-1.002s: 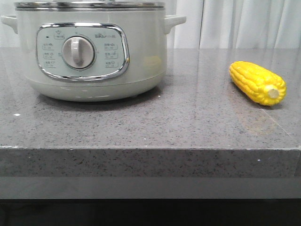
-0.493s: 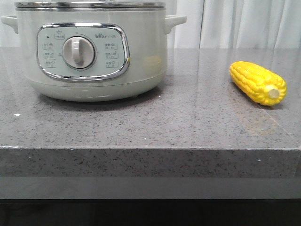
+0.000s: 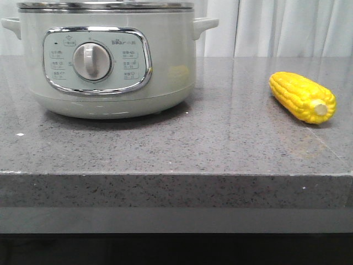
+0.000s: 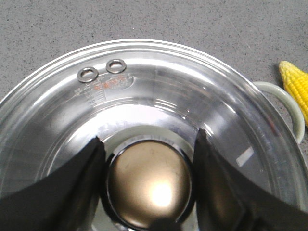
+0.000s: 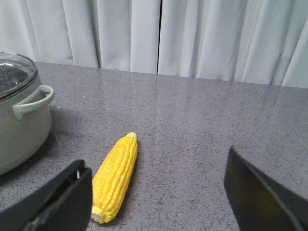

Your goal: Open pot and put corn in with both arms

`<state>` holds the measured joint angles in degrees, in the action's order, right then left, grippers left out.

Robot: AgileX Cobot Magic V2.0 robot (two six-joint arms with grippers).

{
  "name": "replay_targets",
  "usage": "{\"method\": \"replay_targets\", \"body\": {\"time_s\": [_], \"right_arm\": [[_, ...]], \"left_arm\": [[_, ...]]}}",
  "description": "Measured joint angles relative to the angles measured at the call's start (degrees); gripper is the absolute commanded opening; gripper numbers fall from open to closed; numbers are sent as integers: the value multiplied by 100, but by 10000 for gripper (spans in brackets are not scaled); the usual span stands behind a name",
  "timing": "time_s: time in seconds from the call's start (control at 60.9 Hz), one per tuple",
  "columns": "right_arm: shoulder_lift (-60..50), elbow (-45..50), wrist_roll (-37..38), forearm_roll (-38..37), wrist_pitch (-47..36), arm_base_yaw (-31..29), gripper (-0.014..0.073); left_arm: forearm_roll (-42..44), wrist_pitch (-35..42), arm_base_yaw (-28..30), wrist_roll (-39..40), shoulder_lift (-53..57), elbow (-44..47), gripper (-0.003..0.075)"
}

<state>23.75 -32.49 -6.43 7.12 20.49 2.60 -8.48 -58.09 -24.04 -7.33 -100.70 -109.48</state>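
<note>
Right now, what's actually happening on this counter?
The left tool hangs over the pot, its fingers closed on the lid knob, with the glass lid on and the pot closed. The right tool is open, facing the corn, which lies on the grey counter to the right of the pot, apart from it. Only the left tool holds anything.

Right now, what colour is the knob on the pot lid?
Shiny bronze-gold knob, seen best in the left wrist view.
</note>
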Motion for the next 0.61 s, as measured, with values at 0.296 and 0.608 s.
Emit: {"method": "replay_targets", "body": {"time_s": [0.296, 0.608], "right_arm": [[0, 0, 0, 0, -36, 0, 581], [4, 0, 0, 0, -36, 0, 581]], "left_arm": [[0, -397, 0, -10, 557, -304, 136], [-46, -329, 0, -10, 1826, 885, 136]]}}
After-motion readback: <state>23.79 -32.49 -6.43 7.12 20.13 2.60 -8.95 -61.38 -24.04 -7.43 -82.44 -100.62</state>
